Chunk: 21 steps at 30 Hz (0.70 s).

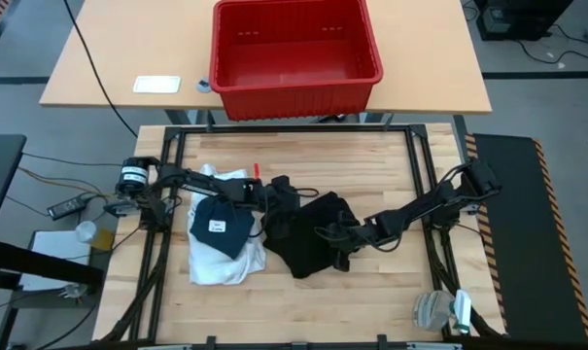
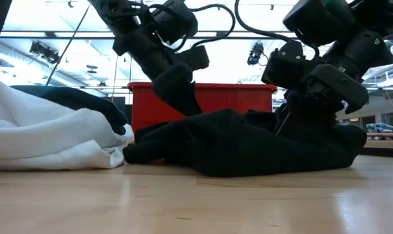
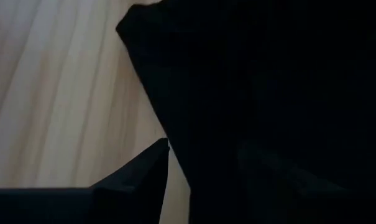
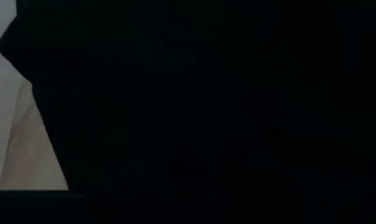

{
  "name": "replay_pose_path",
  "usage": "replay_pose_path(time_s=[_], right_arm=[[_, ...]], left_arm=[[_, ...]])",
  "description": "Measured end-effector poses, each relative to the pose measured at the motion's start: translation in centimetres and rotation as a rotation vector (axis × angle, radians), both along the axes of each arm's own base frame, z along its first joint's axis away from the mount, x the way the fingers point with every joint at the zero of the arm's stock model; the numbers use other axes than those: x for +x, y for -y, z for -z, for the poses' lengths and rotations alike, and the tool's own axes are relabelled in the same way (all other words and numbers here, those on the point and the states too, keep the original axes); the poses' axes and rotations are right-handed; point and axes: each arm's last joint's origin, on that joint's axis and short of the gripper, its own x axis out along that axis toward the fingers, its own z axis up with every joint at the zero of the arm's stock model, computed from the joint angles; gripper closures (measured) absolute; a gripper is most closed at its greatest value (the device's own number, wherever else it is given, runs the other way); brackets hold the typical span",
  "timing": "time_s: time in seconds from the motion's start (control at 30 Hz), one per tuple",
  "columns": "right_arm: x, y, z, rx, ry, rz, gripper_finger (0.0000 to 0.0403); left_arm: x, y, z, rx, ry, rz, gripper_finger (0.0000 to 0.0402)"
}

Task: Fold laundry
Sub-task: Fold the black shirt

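Table point(image 1: 371, 156): pale wood, visible grain. Crate point(image 1: 294, 53): solid red. Shirt point(image 1: 216, 262): white. Folded garment point(image 1: 221, 226) on shirt: dark navy-black, small white tag. Heap point(image 1: 313, 243): plain black. Both arms: dark, near black.

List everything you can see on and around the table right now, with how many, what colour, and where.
black garment: one, black, crumpled at the middle of the table
white shirt: one, white, left of the black garment
dark folded piece: one, dark navy with a white tag, on top of the white shirt
red crate: one, red, on the far table behind
white card: one, white, on the far table left of the crate
table: one, light wood, with a black frame
left gripper: one, dark, at the black garment's left edge
right gripper: one, dark, down on the black garment's right part
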Motion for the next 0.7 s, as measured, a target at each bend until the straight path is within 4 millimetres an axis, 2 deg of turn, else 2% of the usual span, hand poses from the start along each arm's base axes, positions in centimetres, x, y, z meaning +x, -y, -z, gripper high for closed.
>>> replay_pose_path(time_s=[0.5,0.6,0.7], right_arm=[[0.1,0.0,-0.5,-0.028,0.038,-0.016,0.019],[0.1,-0.2,-0.5,-0.018,0.051,-0.027,0.019],[0.1,-0.5,-0.5,-0.013,0.054,-0.04,0.019]], left_arm=[[0.1,2.1,0.0,0.034,0.001,0.128,0.0213],[0.0,1.9,0.0,0.033,-0.007,0.118,0.024],[0.0,1.5,0.0,0.036,-0.004,0.106,0.0291]])
